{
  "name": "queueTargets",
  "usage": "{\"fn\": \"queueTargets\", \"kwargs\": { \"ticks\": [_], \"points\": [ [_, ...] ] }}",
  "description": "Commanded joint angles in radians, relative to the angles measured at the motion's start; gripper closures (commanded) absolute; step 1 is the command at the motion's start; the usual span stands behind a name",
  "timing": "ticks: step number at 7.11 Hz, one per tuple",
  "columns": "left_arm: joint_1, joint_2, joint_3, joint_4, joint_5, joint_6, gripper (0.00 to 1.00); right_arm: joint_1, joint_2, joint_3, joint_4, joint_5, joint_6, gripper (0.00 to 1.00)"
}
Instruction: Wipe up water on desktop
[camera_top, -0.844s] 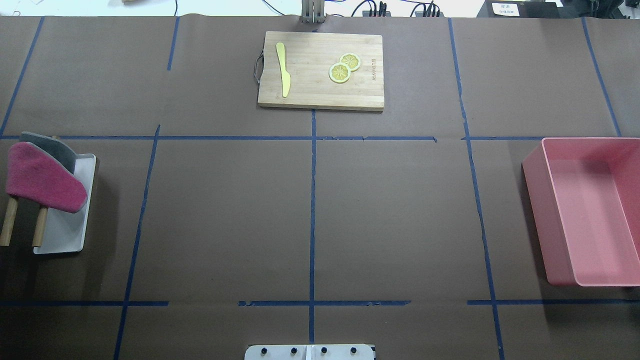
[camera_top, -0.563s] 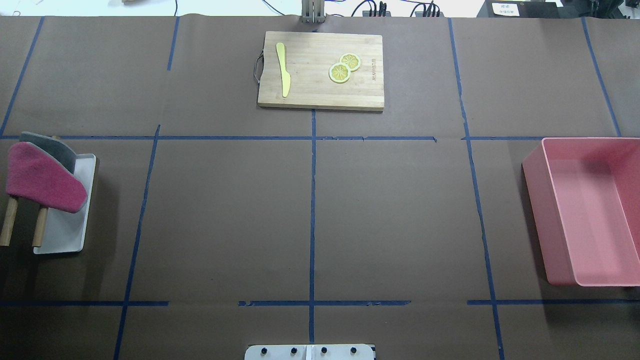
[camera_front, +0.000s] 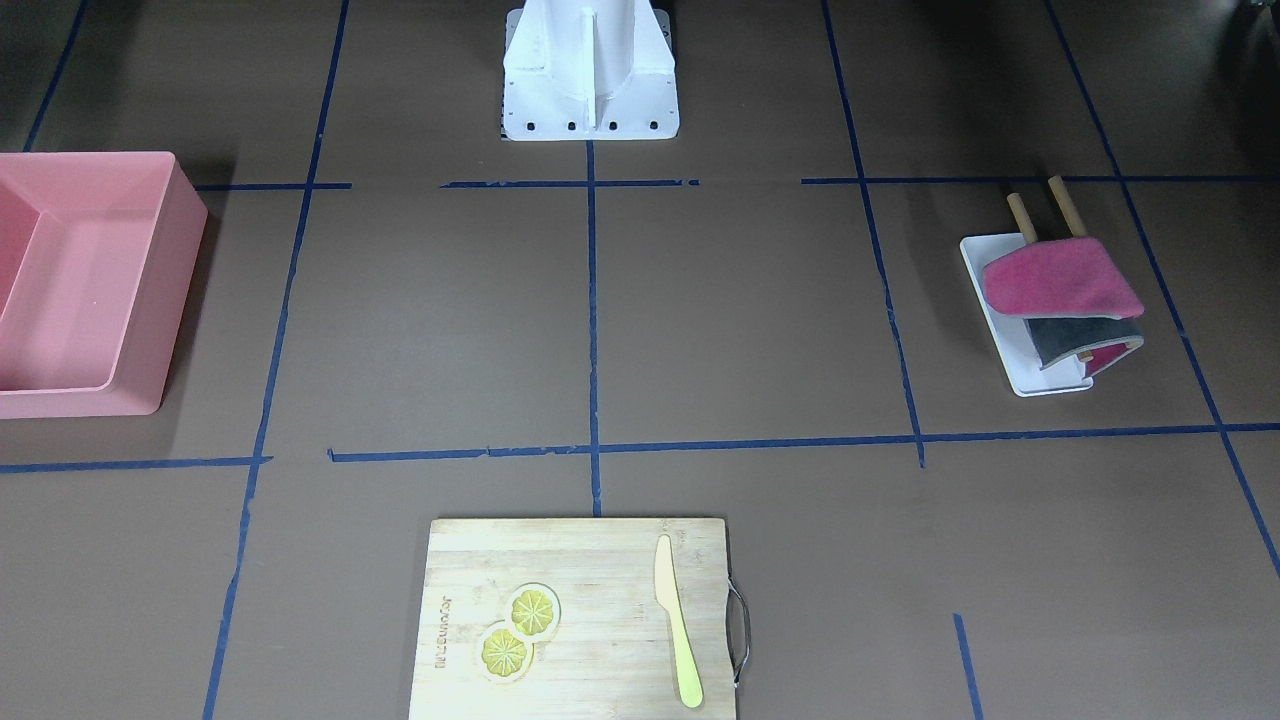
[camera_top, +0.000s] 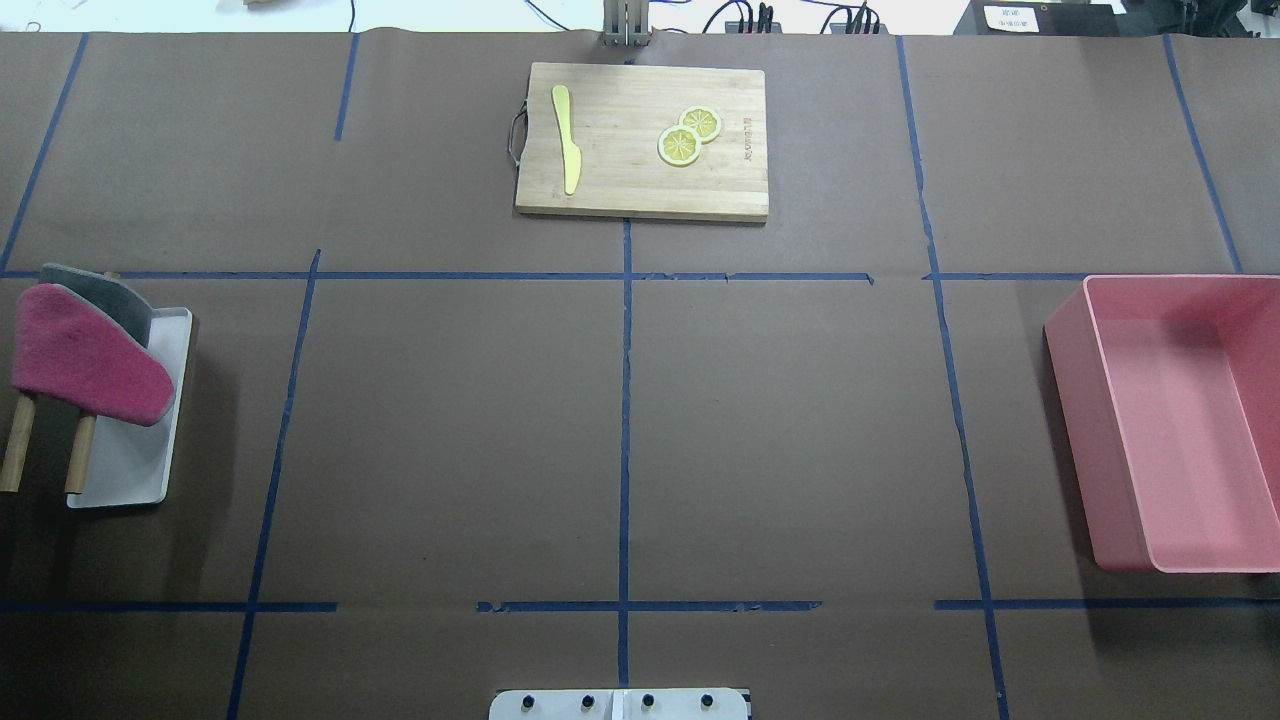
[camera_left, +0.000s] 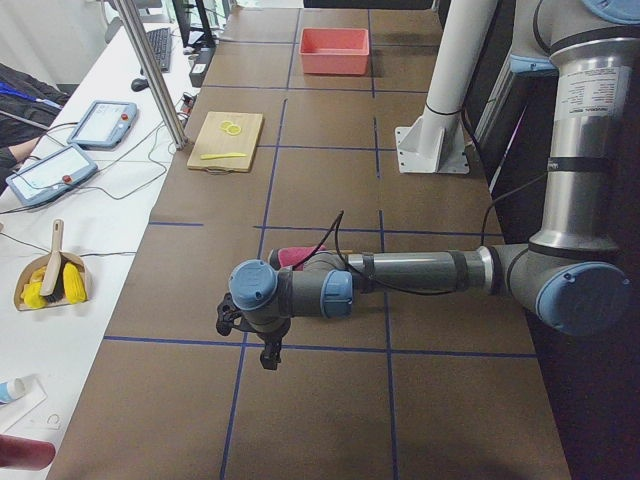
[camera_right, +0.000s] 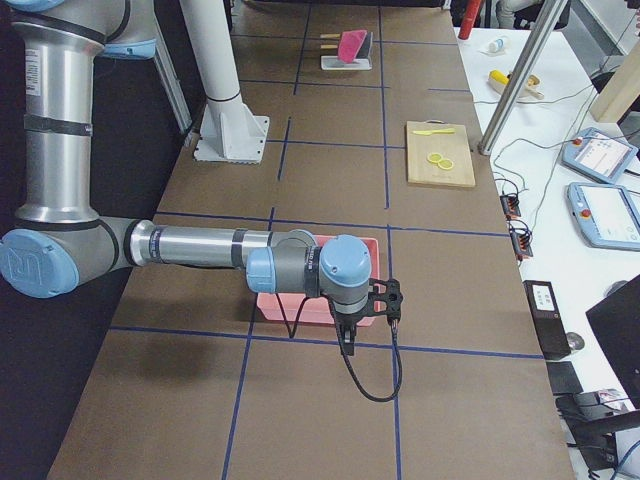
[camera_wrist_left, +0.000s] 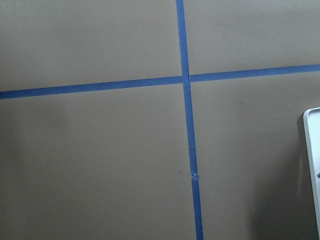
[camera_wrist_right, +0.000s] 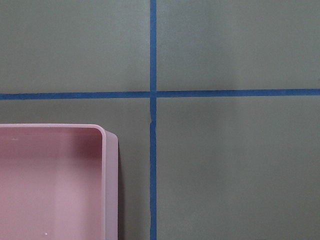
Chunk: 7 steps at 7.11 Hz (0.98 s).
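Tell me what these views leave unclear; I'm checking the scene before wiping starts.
- Desktop: whether it is wet; no patch shows in any view.
- Left hand: exterior left view only, small and dark; open or shut unclear.
- Right hand: likewise, exterior right view only.
- Pink bin: cut by the overhead view's right edge.
- Grey cloth: overhead, mostly under the magenta cloth.

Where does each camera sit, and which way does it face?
Front-facing: across the table, looking down toward the robot base; no arms.
Overhead: behind the robot, forward over the desktop; only the base's edge.
Exterior left: table's left end; left arm near.
Exterior right: right end; right arm near, at the pink bin.
Left wrist: straight down; tape cross, tray corner; no fingers.
Right wrist: straight down; bin corner; no fingers.
Shared: cutting board, front-facing and overhead.
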Motion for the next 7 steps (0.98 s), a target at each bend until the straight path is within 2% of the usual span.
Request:
{"fn": "queueTargets", "kwargs": {
  "ticks": [1, 4, 5, 7],
  "points": [
    [0.0, 0.001, 0.0, -0.003, 0.0, 0.004, 0.0, 0.0, 0.0, 0.0, 0.002, 0.004, 0.0, 0.0],
    [-0.001, 0.0, -0.027, -0.003, -0.034, -0.004, 0.0, 0.0, 0.003, 0.001, 0.002, 0.007, 0.002, 0.0],
    [-0.001, 0.001, -0.093, 0.003, -0.032, -0.01, 0.0, -0.002, 0.006, 0.006, 0.002, 0.008, 0.002, 0.0],
    [0.0, 0.023, -0.24, 0.002, -0.034, -0.23, 0.0, -0.003, 0.011, 0.009, 0.002, 0.013, 0.003, 0.0]
  ]
}}
